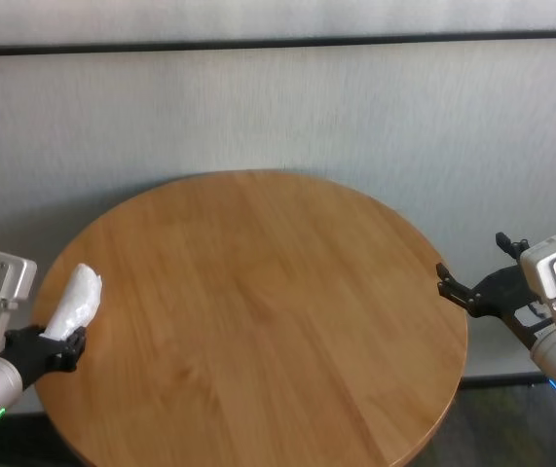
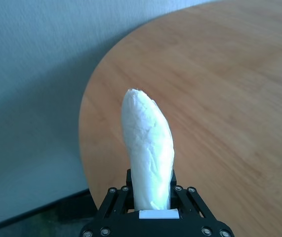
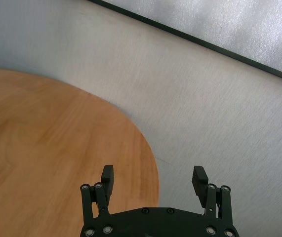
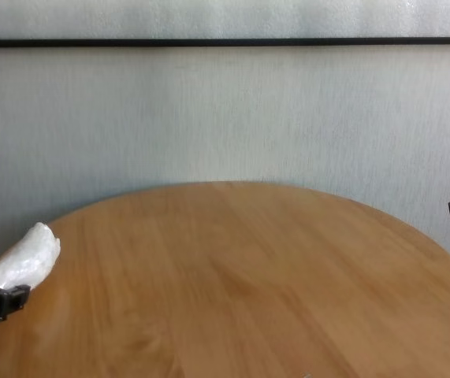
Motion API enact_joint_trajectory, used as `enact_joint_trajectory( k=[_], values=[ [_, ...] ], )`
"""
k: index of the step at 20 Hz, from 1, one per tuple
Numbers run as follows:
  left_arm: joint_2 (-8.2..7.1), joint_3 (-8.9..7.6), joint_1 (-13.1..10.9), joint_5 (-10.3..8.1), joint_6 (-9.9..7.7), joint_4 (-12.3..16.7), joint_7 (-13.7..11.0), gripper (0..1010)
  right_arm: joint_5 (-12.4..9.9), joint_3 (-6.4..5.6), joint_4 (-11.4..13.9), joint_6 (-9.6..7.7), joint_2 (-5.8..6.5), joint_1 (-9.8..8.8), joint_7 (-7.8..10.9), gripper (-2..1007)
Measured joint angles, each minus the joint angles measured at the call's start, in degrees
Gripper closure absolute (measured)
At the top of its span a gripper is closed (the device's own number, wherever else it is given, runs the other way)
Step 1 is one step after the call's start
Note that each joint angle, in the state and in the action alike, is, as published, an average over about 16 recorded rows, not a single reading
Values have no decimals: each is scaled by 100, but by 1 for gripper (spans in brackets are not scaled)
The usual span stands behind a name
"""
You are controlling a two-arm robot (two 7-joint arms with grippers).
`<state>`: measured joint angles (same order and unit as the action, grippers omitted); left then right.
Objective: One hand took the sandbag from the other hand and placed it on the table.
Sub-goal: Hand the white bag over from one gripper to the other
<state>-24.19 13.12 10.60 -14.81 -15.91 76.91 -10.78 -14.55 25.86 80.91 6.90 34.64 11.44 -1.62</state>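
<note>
Sandbag [image 1: 74, 303] juts over the table's [image 1: 258, 321] left edge, its lower end hidden inside the clamping left gripper [image 1: 61, 347], while the right gripper [image 1: 467, 289] hangs spread-fingered off the right rim.

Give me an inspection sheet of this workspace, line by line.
Surface: round wooden table, grain visible.
Job's things: white sandbag held off the table by its lower end, over the table's left edge.
Clutter: nothing seen.
Grippers: left gripper shut on the sandbag at the table's left edge; right gripper open and empty, at the table's right edge.
Cables: nothing seen.
Surroundings: pale grey wall behind the table, with a dark horizontal strip across it.
</note>
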Motion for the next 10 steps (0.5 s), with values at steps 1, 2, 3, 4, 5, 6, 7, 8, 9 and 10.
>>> enact_joint_trajectory(
  k=[1,2,3,4,5,6,7,8,9,10],
  values=[
    [-9,-14,-24,8,37,34,-28,650,0,0,0,0,0,0,0,4],
    [-18,-28,-49,15,78,72,-59,650,0,0,0,0,0,0,0,4],
    [-26,-38,-73,23,119,111,-92,650,0,0,0,0,0,0,0,4],
    [-34,-48,-95,30,160,151,-127,650,0,0,0,0,0,0,0,4],
    [-41,-56,-117,36,201,194,-164,650,0,0,0,0,0,0,0,4],
    [-47,-61,-137,43,239,236,-203,650,0,0,0,0,0,0,0,4],
    [-51,-64,-154,48,275,278,-243,650,0,0,0,0,0,0,0,4],
    [-54,-67,-169,53,309,320,-282,650,0,0,0,0,0,0,0,4],
    [-55,-67,-182,57,338,361,-321,650,0,0,0,0,0,0,0,4],
    [-54,-66,-193,63,365,404,-362,650,0,0,0,0,0,0,0,4]
  ],
)
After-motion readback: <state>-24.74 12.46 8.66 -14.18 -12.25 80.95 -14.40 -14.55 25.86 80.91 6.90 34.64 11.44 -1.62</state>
